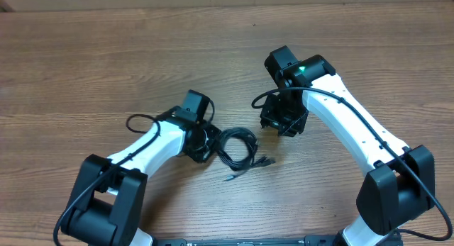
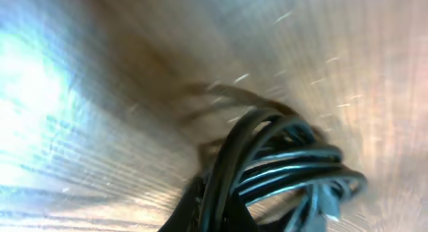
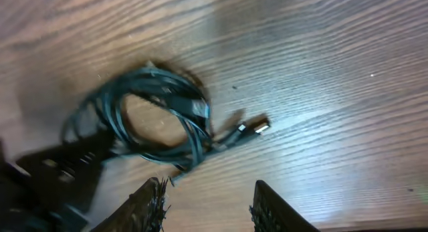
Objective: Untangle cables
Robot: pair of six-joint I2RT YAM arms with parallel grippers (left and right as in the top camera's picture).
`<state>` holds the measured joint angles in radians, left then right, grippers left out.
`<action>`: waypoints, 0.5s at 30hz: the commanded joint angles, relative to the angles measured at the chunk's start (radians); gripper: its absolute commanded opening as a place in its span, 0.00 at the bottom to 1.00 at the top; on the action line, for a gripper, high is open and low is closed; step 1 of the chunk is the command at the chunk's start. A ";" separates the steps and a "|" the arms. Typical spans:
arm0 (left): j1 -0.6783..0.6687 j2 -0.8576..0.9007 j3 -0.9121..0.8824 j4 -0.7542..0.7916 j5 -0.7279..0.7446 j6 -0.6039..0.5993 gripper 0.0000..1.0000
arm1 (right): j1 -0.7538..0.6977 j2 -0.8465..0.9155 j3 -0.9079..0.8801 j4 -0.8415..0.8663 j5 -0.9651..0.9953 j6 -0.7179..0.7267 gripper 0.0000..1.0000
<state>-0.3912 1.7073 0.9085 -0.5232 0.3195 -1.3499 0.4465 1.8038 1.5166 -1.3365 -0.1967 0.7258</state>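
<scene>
The cables (image 1: 237, 147) lie as a coiled black bundle on the wooden table, with silver plug ends (image 1: 264, 161) trailing to the lower right. My left gripper (image 1: 201, 143) is at the coil's left edge; in the left wrist view the strands (image 2: 281, 158) run between its fingers (image 2: 217, 212), which are shut on them. My right gripper (image 1: 284, 122) hovers above and to the right of the coil, open and empty. In the right wrist view the coil (image 3: 157, 115) and a plug (image 3: 257, 127) lie ahead of its spread fingers (image 3: 210, 205).
Thicker black arm wires loop beside each arm, one by the left arm (image 1: 138, 120) and one by the right wrist (image 1: 259, 99). The wooden table (image 1: 106, 54) extends all round.
</scene>
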 commanded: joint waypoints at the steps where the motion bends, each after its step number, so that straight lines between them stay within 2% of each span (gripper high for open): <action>1: 0.055 -0.097 0.076 0.004 -0.016 0.183 0.04 | -0.002 -0.034 0.026 -0.001 -0.070 -0.115 0.41; 3: 0.075 -0.144 0.101 0.005 -0.016 0.298 0.04 | -0.002 -0.034 0.026 0.001 -0.101 -0.167 0.41; 7: 0.096 -0.229 0.132 0.004 0.002 0.515 0.04 | -0.002 -0.034 0.026 0.026 -0.103 -0.178 0.42; 9: 0.096 -0.266 0.132 0.004 0.031 0.598 0.04 | -0.002 -0.034 0.026 0.053 -0.113 -0.179 0.47; 15: 0.097 -0.335 0.132 0.004 0.115 0.818 0.04 | -0.002 -0.034 0.026 0.148 -0.143 -0.208 0.50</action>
<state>-0.2939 1.4055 1.0203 -0.5194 0.3664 -0.7227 0.4465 1.8038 1.5166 -1.2129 -0.3153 0.5476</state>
